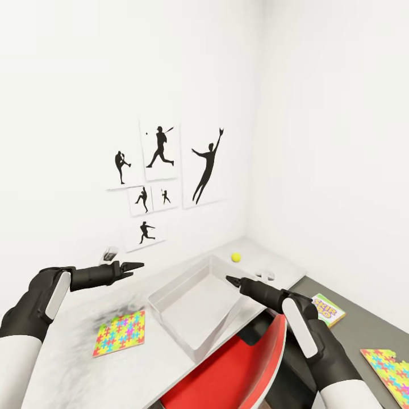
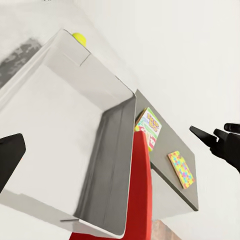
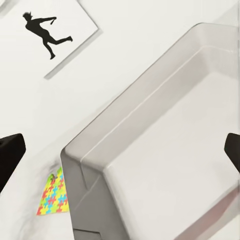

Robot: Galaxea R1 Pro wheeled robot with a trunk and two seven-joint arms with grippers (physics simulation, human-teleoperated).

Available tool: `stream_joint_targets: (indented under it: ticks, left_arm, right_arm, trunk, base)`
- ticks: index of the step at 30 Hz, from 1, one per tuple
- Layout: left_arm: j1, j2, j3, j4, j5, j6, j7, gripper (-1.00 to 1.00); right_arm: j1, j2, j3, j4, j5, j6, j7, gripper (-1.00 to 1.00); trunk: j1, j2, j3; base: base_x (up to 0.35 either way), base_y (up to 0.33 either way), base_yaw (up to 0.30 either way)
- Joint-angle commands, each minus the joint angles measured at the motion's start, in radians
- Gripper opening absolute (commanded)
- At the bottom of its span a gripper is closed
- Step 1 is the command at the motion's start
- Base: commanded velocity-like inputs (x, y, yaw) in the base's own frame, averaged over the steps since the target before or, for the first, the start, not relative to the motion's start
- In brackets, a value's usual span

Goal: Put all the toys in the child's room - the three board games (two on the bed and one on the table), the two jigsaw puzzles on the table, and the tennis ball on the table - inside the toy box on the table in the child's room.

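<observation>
The pale grey toy box [image 1: 196, 309] sits empty on the table [image 1: 68, 363]; its inside also shows in the wrist views [image 2: 55, 115] [image 3: 170, 160]. Beyond its far corner lies the yellow tennis ball [image 1: 236, 257] [image 2: 79, 38]. One jigsaw puzzle [image 1: 120, 332] [image 3: 52, 196] lies flat to the left of the box. A second jigsaw puzzle [image 1: 391, 369] [image 2: 181, 169] and a yellow-green board game [image 1: 325, 309] [image 2: 149, 125] rest on the dark cabinet top [image 1: 352, 329]. My left gripper [image 1: 138, 266] hovers open left of the box. My right gripper [image 1: 231, 279] is open over the box's right rim. The bed is out of view.
A red chair [image 1: 238, 369] stands tucked under the table's front edge, just below my right arm. White walls meet in a corner behind the table, with black silhouette posters [image 1: 165, 176] on the left wall. A small white object [image 1: 264, 275] lies near the ball.
</observation>
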Motion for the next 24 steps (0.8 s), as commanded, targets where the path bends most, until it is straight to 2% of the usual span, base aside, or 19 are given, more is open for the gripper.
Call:
stream_joint_targets:
  ticks: [1,5,10,17,24]
  left_arm:
    - [0.000,0.000,0.002,0.000,-0.003,0.003,-0.006,1.00]
    - [0.000,-0.001,0.001,0.000,-0.003,0.003,-0.021,1.00]
    - [0.000,-0.004,-0.006,0.000,-0.003,0.003,-0.076,1.00]
    - [0.000,-0.003,-0.007,0.000,-0.003,0.003,-0.116,1.00]
    - [0.000,-0.001,-0.004,0.000,-0.003,0.003,-0.128,1.00]
  right_arm:
    - [0.000,0.000,-0.002,0.000,0.001,0.003,0.002,1.00]
    - [0.000,0.000,-0.006,0.004,0.003,0.002,0.001,1.00]
    - [0.000,0.000,-0.008,0.005,0.000,0.002,0.001,1.00]
    - [0.001,0.000,-0.009,0.002,-0.005,0.003,0.003,1.00]
    - [0.001,0.000,-0.014,0.005,-0.008,0.003,0.004,1.00]
  trunk:
    - [0.000,-0.001,0.000]
    - [0.000,-0.001,0.000]
    - [0.000,-0.001,0.000]
    - [0.000,-0.001,0.000]
    - [0.000,-0.001,0.000]
  base:
    - [0.000,0.000,0.000]
    - [0.000,0.000,0.000]
    - [0.000,-0.021,0.000]
    - [-0.093,-0.128,-0.007]
    - [-0.194,-0.161,-0.209]
